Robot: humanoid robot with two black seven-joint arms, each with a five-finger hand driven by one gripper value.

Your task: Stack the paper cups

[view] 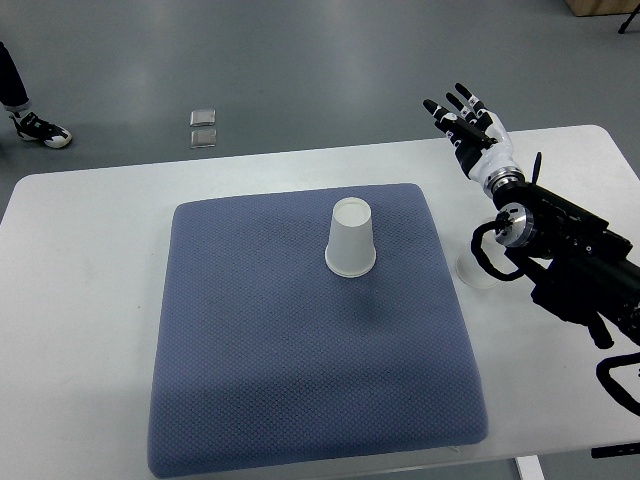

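White paper is all there is to work with: one paper cup stands upside down, wide rim down, on the blue mat, a little toward the mat's far right part. From the single top view, a second cup seems to sit on the bare worktop just off the mat's right edge, but the right arm's wrist covers most of it and only a pale rim shows, so I cannot be sure it is a cup at all.

The right robot hand is raised over the far right of the worktop, fingers spread and straight, holding nothing, well apart from the inverted cup. No left arm shows anywhere.

By my judgement, stacking has not begun: no cup sits on another, and no cup is held. The step in hand looks like the wait before the first approach. Next the hand would need to come down beside a cup, close around its wall gently enough not to crush it, lift it, and lower it squarely over the other.
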